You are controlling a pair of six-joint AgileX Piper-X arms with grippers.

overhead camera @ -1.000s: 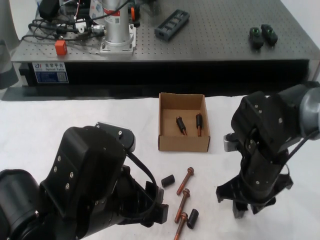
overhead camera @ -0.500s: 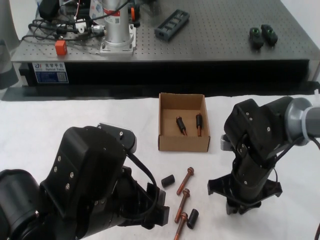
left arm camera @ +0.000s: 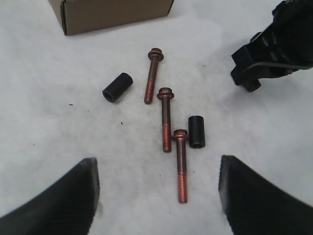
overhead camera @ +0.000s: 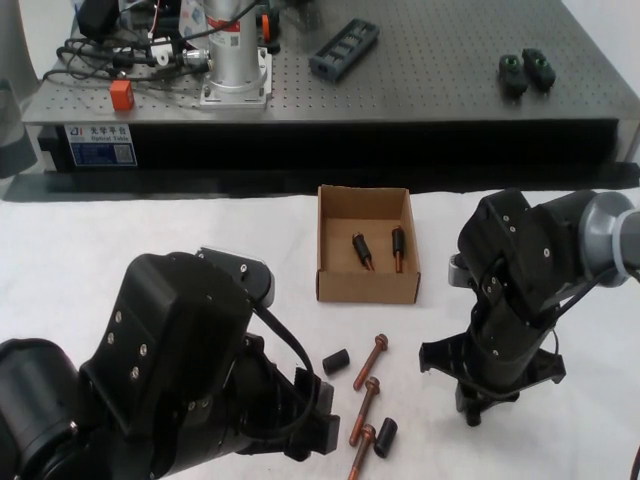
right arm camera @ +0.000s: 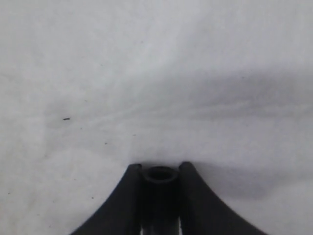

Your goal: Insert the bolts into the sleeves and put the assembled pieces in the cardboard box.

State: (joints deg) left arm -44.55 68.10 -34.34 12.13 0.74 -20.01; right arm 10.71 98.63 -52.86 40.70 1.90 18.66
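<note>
**On the white cloth (overhead camera: 150,230), one sleeve (right arm camera: 160,175) held, three bolts (left arm camera: 166,117) loose**

At the cloth's right side the right gripper (right arm camera: 160,169) pinches the black sleeve just above the surface. One open end can be seen, while the rest is hidden between the fingers. The bolts and two spare sleeves (left arm camera: 117,87) lie between the arms, off toward the left arm from the held sleeve. The left gripper (left arm camera: 157,166) hangs over them with its fingers spread wide, and it is the nearer of the two. The closest bolt (left arm camera: 181,164) lies in its gap, head toward the cardboard box (overhead camera: 367,285) and shank crosswise to the closing line, so it looks the likely next pick. Two assembled pieces (overhead camera: 362,250) already lie in the box. In the high view the left arm's bulk hides its own fingers, and the held sleeve is hard to make out under the right arm
</note>
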